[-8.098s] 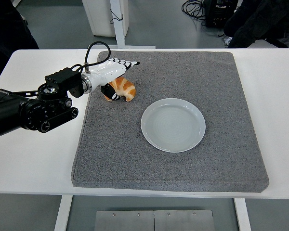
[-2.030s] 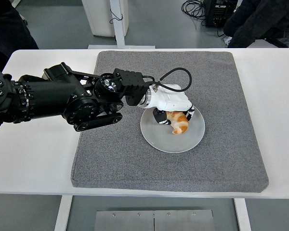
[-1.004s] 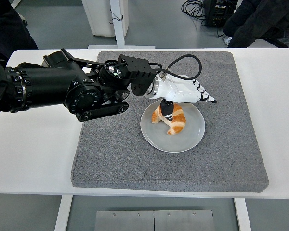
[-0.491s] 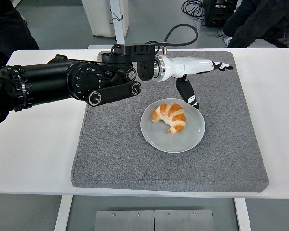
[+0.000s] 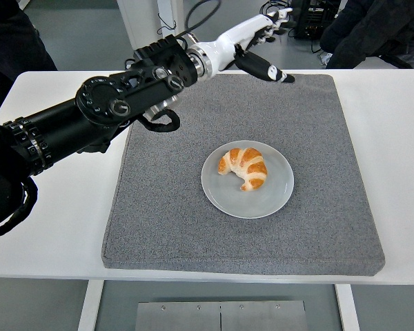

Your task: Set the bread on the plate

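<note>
Once the left hand [image 5: 252, 38] had let go and lifted toward the mat's [image 5: 165, 227] far edge, fingers spread and empty, the bread [image 5: 244, 167] lay on the plate [image 5: 276, 200], so the placing looked done.

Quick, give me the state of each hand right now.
Left hand: open, fingers spread, holding nothing, raised over the mat's far edge; the croissant lies on the plate.
Right hand: not in view.
</note>
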Controlling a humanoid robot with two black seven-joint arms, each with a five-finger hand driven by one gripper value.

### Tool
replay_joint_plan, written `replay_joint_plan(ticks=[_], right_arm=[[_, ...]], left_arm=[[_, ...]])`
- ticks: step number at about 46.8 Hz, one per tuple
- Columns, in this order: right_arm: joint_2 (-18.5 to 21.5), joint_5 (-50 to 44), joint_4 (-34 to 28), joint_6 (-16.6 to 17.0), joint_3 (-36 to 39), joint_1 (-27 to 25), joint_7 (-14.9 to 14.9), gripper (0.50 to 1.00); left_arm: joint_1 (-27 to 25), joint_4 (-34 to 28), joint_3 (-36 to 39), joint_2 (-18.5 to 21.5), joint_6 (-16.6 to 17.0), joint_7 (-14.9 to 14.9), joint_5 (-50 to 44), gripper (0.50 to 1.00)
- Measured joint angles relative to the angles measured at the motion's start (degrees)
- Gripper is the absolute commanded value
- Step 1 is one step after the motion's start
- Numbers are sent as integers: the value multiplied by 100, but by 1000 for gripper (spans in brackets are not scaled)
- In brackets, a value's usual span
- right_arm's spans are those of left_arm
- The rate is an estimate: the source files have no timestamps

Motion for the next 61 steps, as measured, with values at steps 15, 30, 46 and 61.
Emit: replay_joint_plan(ticks=[15, 30, 46, 61], right_arm=[[0, 0, -24, -9, 3, 5, 0, 1000], [0, 19, -32, -19, 29, -14, 0, 1000], [0, 18, -29, -19, 9, -13, 0, 1000], [0, 18, -25, -25, 6, 17, 0, 1000]], left_arm=[[407, 784, -593, -1, -102, -87, -1739, 986], [857, 1945, -1991, 0, -1104, -34, -2539, 986], [1207, 2030, -2230, -1, -1364, -48, -2812, 986], [1209, 2039, -2230, -1, -1363, 44, -2822, 986]])
